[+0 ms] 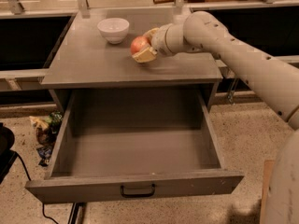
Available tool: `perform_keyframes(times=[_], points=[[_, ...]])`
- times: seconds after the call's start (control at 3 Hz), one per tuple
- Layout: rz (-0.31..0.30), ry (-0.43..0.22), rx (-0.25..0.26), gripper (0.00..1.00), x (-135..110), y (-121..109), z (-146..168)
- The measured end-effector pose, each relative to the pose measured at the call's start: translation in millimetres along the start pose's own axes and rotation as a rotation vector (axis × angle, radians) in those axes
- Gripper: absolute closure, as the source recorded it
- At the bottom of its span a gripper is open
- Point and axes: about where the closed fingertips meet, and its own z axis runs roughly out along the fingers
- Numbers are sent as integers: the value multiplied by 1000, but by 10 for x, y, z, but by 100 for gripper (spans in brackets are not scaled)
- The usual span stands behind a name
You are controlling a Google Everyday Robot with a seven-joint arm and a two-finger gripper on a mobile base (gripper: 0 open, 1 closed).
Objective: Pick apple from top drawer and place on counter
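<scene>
The red apple (138, 44) with a yellowish blush is between the two fingers of my gripper (141, 45), at the middle of the grey counter (88, 64). The gripper is opening around the apple, and its lower finger (145, 56) rests at or just above the counter surface. The arm reaches in from the right. The top drawer (135, 153) is pulled fully open below the counter's front edge, and its inside is bare. Its black bar handle (138, 190) shows on the front panel.
A white bowl (113, 29) stands on the counter to the left of and behind the apple. Metal posts and a rail run behind the counter. Wrappers and a cable lie on the speckled floor at the left.
</scene>
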Motion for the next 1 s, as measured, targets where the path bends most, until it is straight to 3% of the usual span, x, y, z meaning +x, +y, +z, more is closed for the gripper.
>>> perform_keyframes(times=[0.33, 0.67, 1.0], points=[[3, -11, 6, 0, -11, -31, -36], [3, -14, 11, 0, -14, -50, -77], [4, -43, 63, 0, -79, -146, -379]])
